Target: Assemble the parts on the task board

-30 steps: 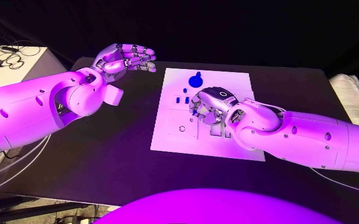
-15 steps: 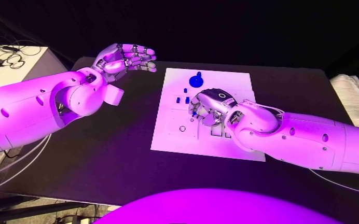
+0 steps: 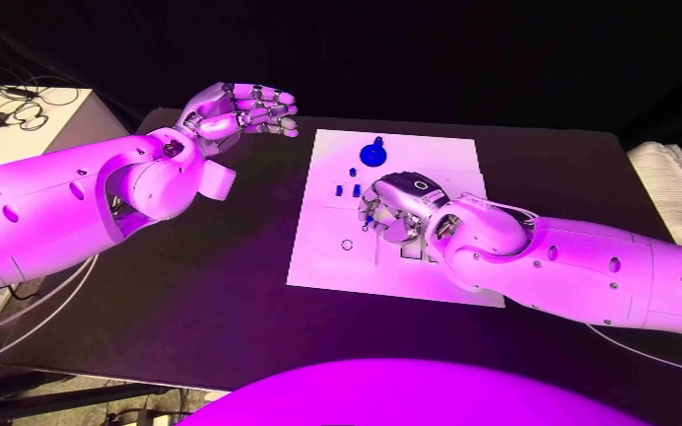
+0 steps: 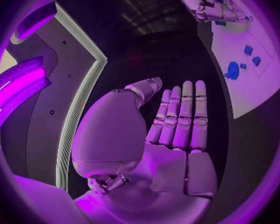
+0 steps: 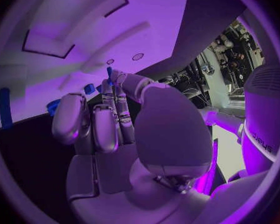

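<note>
My left robot hand point(image 3: 241, 110) hangs flat-fingered, holding nothing, over the black tabletop point(image 3: 213, 278). My right robot hand point(image 3: 398, 204) pinches a thin blue peg point(image 5: 109, 72) above the white rectangular task board point(image 3: 320, 258). Best: keep it upright, align with a hole, lower slowly.

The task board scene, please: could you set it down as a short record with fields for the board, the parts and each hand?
board: white task board on the black table
parts: round blue part at the far end; small blue pieces beside the right hand
right hand: over the board's middle, thin blue part pinched at its fingers
left hand: raised off the board, fingers straight, holding nothing
</note>
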You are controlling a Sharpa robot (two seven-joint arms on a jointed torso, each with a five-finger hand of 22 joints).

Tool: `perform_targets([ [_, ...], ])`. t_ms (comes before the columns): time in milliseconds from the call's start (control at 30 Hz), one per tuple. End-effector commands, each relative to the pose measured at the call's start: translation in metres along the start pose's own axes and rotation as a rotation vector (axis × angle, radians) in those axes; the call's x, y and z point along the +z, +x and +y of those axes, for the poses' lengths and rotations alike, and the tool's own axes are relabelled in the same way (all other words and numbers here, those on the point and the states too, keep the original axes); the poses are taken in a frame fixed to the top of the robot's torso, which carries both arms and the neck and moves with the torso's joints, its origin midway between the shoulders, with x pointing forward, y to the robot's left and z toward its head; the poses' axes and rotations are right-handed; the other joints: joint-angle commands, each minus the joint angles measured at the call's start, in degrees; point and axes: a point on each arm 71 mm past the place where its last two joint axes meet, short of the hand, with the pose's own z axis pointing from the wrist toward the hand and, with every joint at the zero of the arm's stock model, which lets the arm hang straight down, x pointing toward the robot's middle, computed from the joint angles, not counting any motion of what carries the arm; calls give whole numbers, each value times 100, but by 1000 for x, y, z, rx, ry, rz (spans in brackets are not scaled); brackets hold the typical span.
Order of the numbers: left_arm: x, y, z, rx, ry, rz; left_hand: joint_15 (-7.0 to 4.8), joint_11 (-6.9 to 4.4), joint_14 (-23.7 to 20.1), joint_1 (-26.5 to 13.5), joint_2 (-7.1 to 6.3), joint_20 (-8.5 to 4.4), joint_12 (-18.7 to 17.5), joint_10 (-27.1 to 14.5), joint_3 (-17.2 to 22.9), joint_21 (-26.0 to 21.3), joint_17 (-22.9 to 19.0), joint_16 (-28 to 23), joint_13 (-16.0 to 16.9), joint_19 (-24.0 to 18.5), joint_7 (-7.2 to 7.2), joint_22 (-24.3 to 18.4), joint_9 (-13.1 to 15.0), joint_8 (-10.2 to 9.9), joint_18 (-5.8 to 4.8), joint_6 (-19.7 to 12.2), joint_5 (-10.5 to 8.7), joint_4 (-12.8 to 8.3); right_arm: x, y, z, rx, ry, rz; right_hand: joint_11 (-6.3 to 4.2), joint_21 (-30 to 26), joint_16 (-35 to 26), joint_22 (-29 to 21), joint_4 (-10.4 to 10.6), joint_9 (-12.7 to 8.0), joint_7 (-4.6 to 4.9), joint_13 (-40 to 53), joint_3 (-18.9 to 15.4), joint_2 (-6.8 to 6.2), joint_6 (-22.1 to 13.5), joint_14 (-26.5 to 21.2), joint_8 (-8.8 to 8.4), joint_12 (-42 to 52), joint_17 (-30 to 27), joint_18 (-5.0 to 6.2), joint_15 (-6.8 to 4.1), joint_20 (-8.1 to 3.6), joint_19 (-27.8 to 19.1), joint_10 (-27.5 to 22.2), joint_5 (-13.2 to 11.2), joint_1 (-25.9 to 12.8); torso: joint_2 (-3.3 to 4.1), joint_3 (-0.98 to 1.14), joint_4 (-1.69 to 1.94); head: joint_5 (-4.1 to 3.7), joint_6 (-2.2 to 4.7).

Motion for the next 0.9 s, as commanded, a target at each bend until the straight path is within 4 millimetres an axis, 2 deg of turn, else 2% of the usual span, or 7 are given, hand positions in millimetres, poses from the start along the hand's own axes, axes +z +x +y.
perform_targets([
  [33, 0, 1, -1, -8, 7, 4, 13, -14, 37, 45, 15, -9, -20, 32, -41, -10, 5, -39, 6, 36, 19, -6, -5, -30, 19, 35, 35, 7, 0, 2, 1, -13, -12, 17, -384, 21, 23, 741, -32, 8, 14, 177, 7, 62, 24, 222, -5, 16, 6, -83, -40, -7, 146, 415, 18, 15, 2, -1, 4, -4, 0],
  [900, 0, 0, -1, -7, 6, 3, 13, -14, 37, 45, 15, -9, -20, 32, -41, -10, 5, -39, 6, 36, 19, -6, -5, -30, 19, 35, 35, 7, 1, 7, 3, -17, -19, 22, -379, 27, 27, 749, -47, 12, 20, 185, 11, 70, 26, 223, -16, 1, 4, -84, -35, -6, 148, 419, 22, 2, 4, -1, 4, 8, 0],
])
